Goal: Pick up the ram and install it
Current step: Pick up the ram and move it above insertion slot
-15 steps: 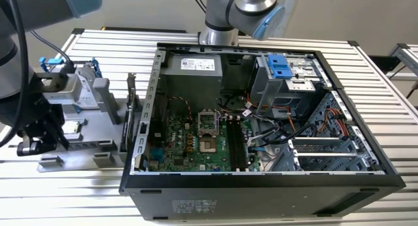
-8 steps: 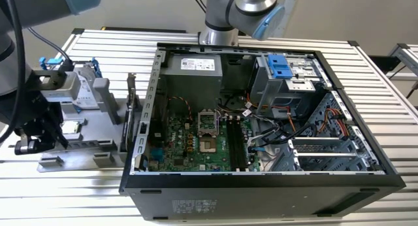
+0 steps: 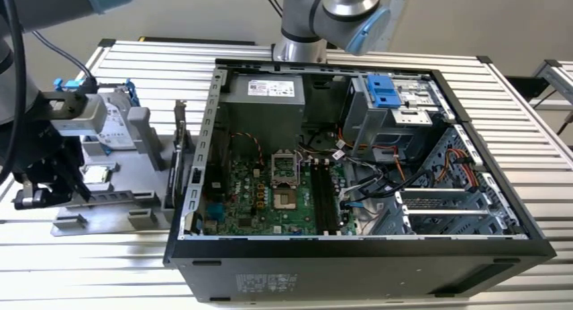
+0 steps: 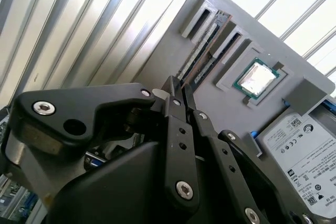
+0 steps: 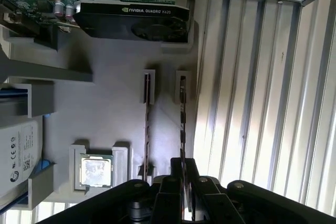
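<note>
Grey tray, tool tight on ram

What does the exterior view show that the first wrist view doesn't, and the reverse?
Exterior view, not first wrist view: the inside of the computer case, its motherboard with empty memory slots, and the arm's base.
First wrist view, not exterior view: the gripper closed on the middle of the ram, with a second stick parallel beside it.
Both: the grey holder, the processor chip and the hard drive.
</note>
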